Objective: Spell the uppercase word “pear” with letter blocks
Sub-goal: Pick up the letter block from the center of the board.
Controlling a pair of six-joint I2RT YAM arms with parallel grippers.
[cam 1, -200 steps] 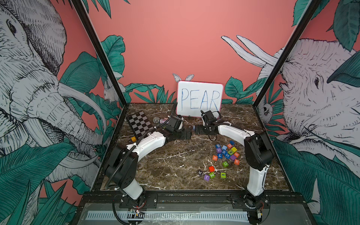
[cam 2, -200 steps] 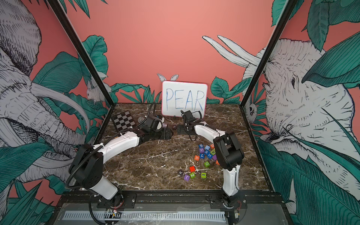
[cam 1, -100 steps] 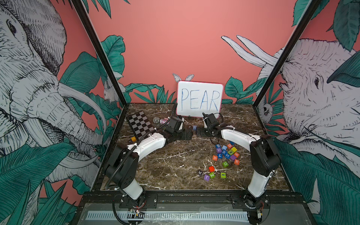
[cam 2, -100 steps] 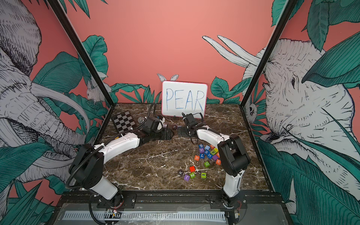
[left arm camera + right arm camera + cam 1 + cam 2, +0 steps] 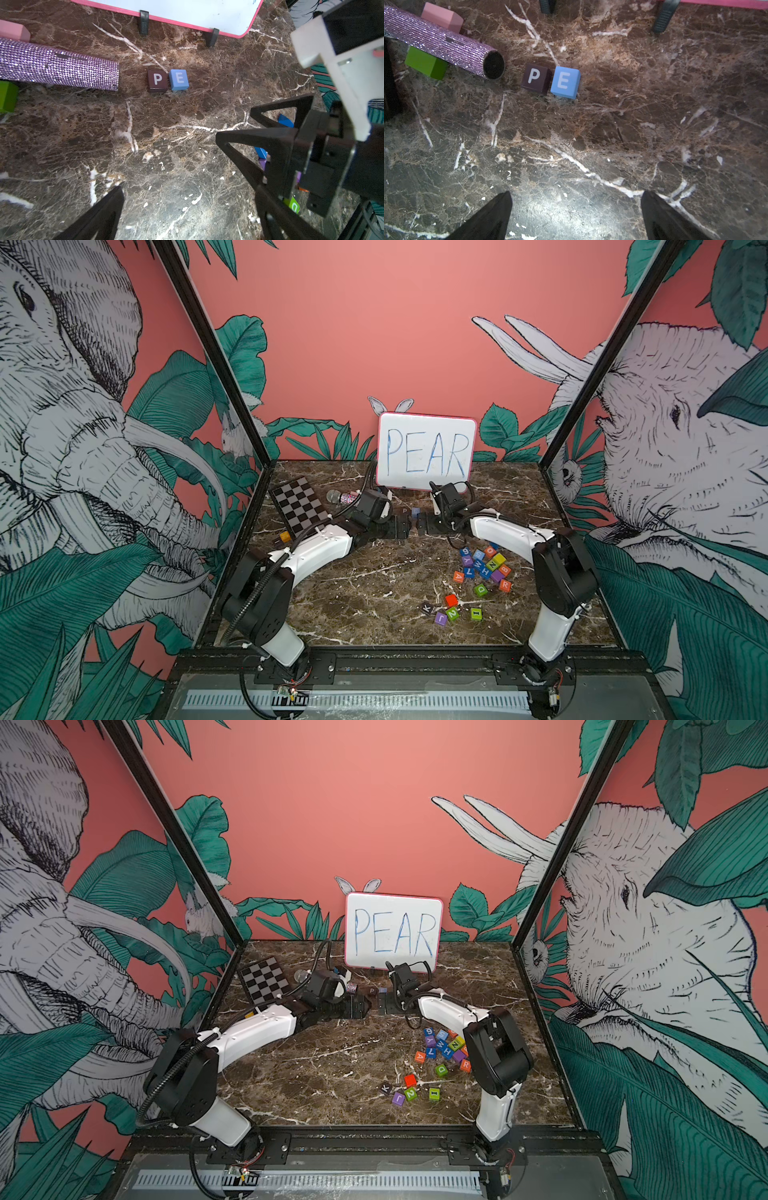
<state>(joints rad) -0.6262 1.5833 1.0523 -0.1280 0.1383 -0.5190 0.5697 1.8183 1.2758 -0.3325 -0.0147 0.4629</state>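
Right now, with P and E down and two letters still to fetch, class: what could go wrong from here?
1. The A block and R block lie close among other cubes in the pile; open jaws could catch or scatter neighbours.
2. The E block sits slightly skewed beside the P block; setting A next to it could nudge the row.
3. The left gripper and right gripper, both open, face each other closely; they might collide.

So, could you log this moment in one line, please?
P block, E block placed | A block, R block pending | left fingers, right fingers open
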